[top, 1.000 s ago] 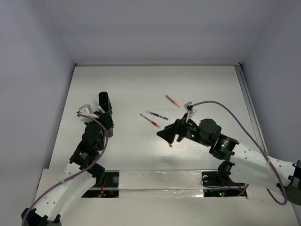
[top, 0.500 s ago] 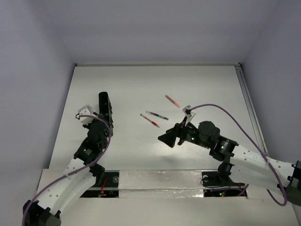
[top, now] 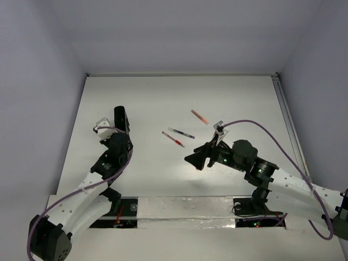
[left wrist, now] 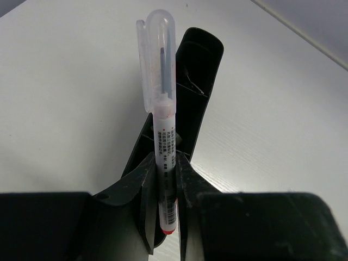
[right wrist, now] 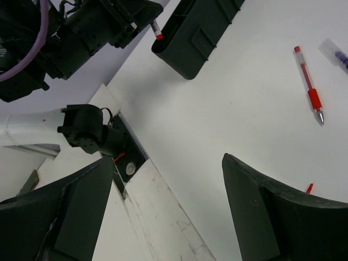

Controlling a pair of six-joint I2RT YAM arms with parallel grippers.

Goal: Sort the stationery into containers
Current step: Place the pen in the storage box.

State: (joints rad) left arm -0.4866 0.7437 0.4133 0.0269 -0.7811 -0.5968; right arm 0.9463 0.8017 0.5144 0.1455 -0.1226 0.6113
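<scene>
Grips a clear-capped pen (left wrist: pixel 163 117) low on the barrel with the left tool (left wrist: pixel 165 182), jaws pinched tight on it and the red end poking out behind the fingers. Aims that pen straight away from the tool, cap foremost. Meets, directly beyond and below the pen, the long black box (left wrist: pixel 198 70) on the white surface (left wrist: pixel 65 109), laid lengthwise away from the tool as well but slanted a little to the right. Puts pen and box nearly in line, then, though not quite parallel, with the cap showing against the left wall of the box rather than plainly over its open middle; cannot tell the height above the rim. Calls, in all likelihood, for a slight swing to the right to square the barrel with the opening before any release. Hovers well apart with the right tool (right wrist: pixel 168 179), jaws spread wide around nothing, over the surface near a tiny red piece (right wrist: pixel 309 188). Leaves a red pen (right wrist: pixel 309 92) and a dark pen (right wrist: pixel 338 54) loose on the surface beyond that piece, both nearer the right arm, with the box far across on the left arm's side.
</scene>
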